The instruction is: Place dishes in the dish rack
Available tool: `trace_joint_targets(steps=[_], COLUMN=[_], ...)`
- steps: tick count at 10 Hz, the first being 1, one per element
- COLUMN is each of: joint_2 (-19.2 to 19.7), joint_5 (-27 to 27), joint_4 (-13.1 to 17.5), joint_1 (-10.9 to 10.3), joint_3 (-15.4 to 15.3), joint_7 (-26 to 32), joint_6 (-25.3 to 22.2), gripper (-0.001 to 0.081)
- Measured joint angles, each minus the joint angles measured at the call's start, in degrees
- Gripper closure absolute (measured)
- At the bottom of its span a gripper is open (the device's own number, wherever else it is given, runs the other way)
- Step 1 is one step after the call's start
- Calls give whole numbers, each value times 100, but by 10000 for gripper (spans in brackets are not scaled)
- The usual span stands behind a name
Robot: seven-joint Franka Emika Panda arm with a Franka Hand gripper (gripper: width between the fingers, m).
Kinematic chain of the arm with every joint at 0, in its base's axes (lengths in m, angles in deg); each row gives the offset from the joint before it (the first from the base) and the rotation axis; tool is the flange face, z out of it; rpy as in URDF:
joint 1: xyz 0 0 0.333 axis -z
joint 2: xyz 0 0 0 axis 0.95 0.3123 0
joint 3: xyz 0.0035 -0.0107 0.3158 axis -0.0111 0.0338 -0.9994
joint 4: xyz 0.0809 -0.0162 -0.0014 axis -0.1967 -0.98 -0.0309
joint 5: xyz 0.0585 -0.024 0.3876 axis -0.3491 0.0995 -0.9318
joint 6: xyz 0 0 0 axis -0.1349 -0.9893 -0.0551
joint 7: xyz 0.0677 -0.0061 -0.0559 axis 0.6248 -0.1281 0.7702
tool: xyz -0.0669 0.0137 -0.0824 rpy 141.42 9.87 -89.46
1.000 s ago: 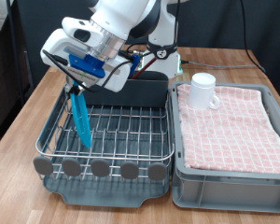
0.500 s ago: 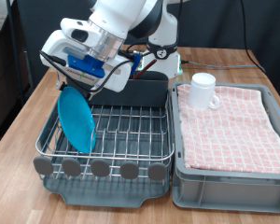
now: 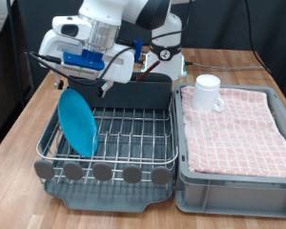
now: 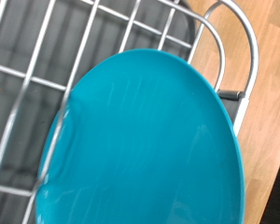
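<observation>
The bright-blue plate (image 3: 78, 122) stands on edge in the dish rack (image 3: 124, 143) at the exterior view's left side, leaning on the wire grid. My gripper (image 3: 83, 86) hangs just above the plate's top rim, open and holding nothing. The wrist view is filled by the plate (image 4: 149, 140) with the wire grid (image 4: 47, 56) behind it; no fingers show there. The white mug (image 3: 209, 92) sits on the pink checkered cloth to the exterior view's right. The wooden spoon is out of view.
A grey crate with the pink checkered cloth (image 3: 236, 129) stands right of the rack. The tall grey cutlery compartment (image 3: 148, 93) is at the rack's far side. The wooden table (image 3: 29, 114) shows to the left. Cables hang off the arm.
The plate turned from edge-on to leaning with its face showing in the rack. My gripper has let go and risen slightly above it.
</observation>
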Motion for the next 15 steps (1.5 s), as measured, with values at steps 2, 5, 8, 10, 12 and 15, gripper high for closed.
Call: trace_joint_targets(steps=[2, 5, 8, 10, 12, 15], joint_2=[-343, -803, -1105, -1226, -1208, -1258], joint_5=[-186, -183, -171, -108, -110, -14], joint_4=[150, 430, 704, 785, 778, 749], joint_1=[-1, -15, -29, -30, -36, -163], joint_3=[5, -11, -80, -141, -155, -512], joint_7=[221, 260, 263, 263, 261, 170], joint_6=[-625, -1459, -2186, -2431, -2396, -2516], gripper=[4, 4, 4, 4, 4, 4])
